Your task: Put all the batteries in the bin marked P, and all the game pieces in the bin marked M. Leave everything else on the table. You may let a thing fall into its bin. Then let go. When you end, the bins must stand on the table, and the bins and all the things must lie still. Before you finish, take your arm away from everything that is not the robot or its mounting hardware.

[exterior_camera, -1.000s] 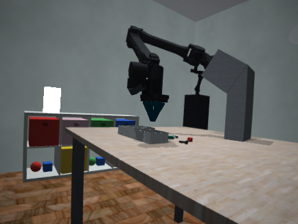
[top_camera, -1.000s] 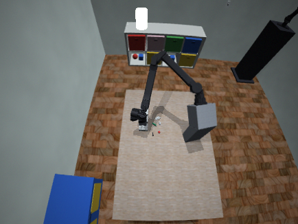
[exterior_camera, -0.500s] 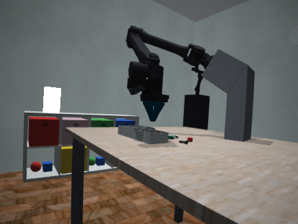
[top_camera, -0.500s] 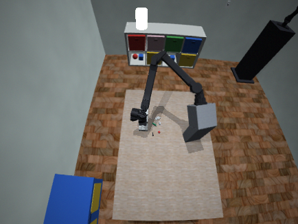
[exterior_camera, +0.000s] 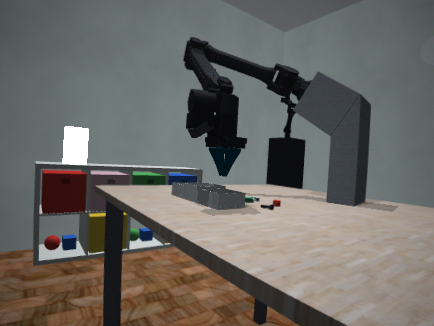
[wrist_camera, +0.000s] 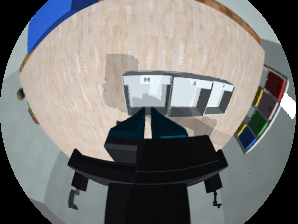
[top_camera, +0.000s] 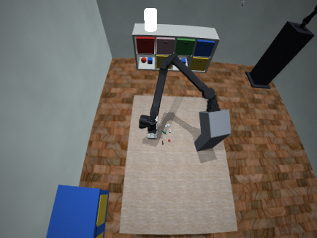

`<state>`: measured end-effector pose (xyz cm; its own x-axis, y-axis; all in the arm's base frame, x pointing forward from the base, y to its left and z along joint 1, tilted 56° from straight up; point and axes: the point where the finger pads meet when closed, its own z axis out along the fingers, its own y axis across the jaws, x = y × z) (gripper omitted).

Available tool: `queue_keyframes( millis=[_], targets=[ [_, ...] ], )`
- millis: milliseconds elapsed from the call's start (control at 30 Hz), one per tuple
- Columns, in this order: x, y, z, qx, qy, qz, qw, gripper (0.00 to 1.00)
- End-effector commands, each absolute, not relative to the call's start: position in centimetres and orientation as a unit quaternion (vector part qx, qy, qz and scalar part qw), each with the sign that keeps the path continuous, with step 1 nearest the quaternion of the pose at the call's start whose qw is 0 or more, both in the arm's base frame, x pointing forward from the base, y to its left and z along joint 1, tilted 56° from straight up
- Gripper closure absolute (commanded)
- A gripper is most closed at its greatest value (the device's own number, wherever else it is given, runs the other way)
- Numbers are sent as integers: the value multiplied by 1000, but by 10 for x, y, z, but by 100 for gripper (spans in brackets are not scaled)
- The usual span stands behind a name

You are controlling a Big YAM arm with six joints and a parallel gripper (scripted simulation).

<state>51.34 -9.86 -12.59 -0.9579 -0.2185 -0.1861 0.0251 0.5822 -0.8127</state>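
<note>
Hovering above three grey bins (top_camera: 152, 136) (exterior_camera: 227, 199) (wrist_camera: 170, 97), marks (wrist_camera: 146, 79) too blurred, nearly closed fingers (exterior_camera: 218, 157).

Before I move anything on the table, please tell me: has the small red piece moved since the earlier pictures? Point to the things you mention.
No. In the exterior view, the small red piece (top_camera: 169, 140) (exterior_camera: 276, 203) keeps its place left of the grey arm mount (top_camera: 215, 125) (exterior_camera: 346, 155).
</note>
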Motion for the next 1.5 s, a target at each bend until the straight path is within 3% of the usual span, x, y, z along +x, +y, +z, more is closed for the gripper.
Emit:
queue_keyframes(
  millis=[0, 533, 1467],
  targets=[
    [509, -61, -103, -66, 878, -449, 149, 92],
    [486, 29, -36, -59, 879, -445, 162, 92],
    [486, 21, -43, -61, 879, -448, 148, 92]
  ],
)
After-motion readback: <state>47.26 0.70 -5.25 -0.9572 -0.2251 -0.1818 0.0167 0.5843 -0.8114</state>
